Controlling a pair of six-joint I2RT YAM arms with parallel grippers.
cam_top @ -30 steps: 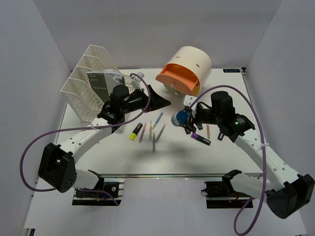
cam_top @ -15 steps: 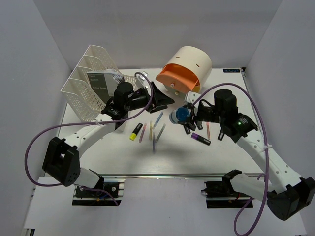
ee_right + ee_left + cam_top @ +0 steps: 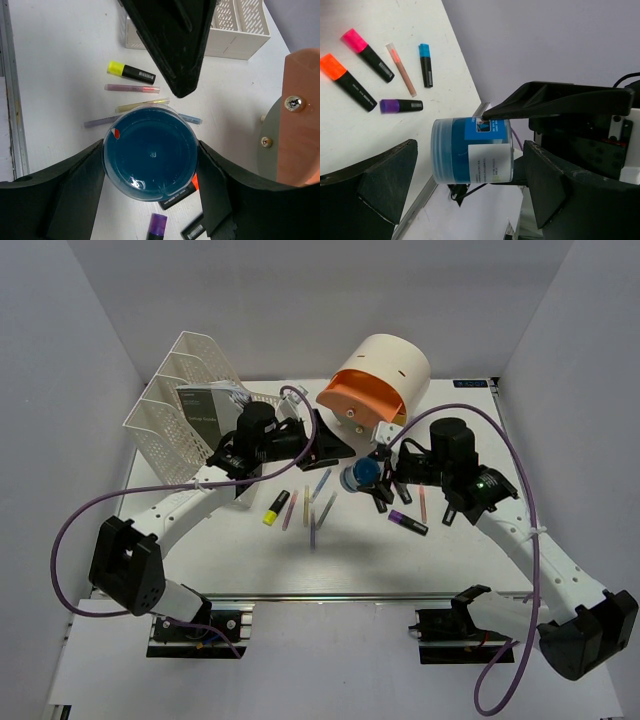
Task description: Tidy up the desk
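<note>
Desk [image 3: 400, 560], blue tub [image 3: 150, 156] in right claw [image 3: 150, 150] — left wrist shows label [image 3: 490, 162]

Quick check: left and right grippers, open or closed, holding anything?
Left gripper: open, holding nothing.
Right gripper: closed on the blue container.

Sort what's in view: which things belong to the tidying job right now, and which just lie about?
In hand: blue tub, gripped by the right tool; left tool, open, facing it; the desk.
Lying about: yellow highlighter, purple marker, loose pens, mesh file rack, cream drawer unit.
</note>
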